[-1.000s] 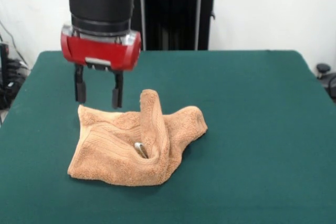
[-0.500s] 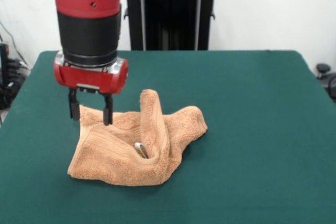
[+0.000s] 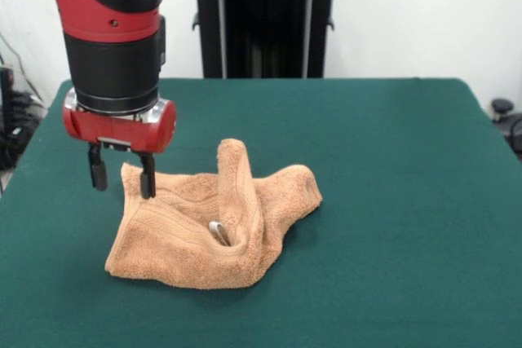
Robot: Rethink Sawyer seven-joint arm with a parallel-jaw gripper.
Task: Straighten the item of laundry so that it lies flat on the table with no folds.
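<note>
The tan terry towel (image 3: pixel 204 230) lies crumpled on the dark green table (image 3: pixel 391 201), left of centre. A tall ridge of cloth stands up in its middle, and a small label shows in the fold beside it. My gripper (image 3: pixel 122 177) is open and hangs over the towel's far left corner. One finger is just outside the corner above the felt, the other is over the towel's edge. It holds nothing.
The robot's black pedestal (image 3: pixel 261 18) stands behind the table's far edge. Bare green felt stretches to the right of the towel and in front of it.
The gripper has moved left and lower, from behind the towel's far edge to its far left corner. The towel has not moved.
</note>
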